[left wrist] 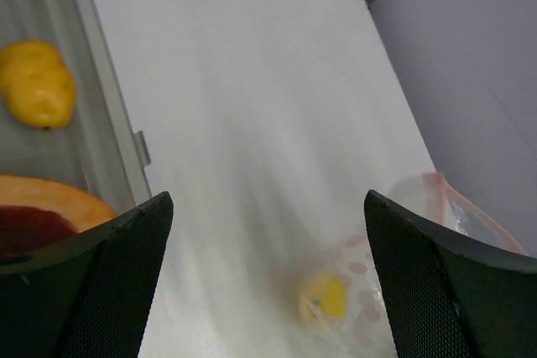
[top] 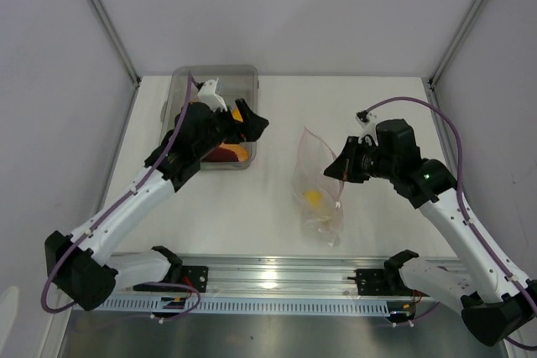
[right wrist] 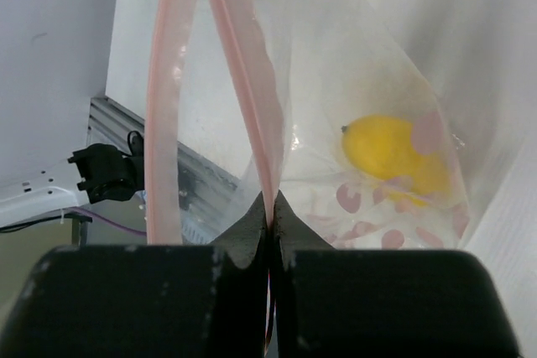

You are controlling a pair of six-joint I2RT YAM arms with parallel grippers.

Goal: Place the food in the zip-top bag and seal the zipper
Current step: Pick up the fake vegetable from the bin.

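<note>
The right pincer (right wrist: 270,207) pinches one lip of the zipper (right wrist: 247,56) while the left pincer (left wrist: 264,207) gapes empty by the bin (top: 215,70), so the zip-top bag (top: 317,161) mid-table, lemon (right wrist: 382,147) inside, may sag shut.

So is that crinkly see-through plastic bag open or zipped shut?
Open: on the transparent plastic bag, the two pink-red zipper strips stand apart, the right pincer pinching one. A yellow toy lemon sits inside.

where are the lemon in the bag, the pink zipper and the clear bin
lemon (right wrist: 388,150): right wrist view, middle of its yellow body
zipper (right wrist: 243,64): right wrist view, midway up the right-hand pink strip
bin (top: 239,83): top external view, bare far corner
</note>
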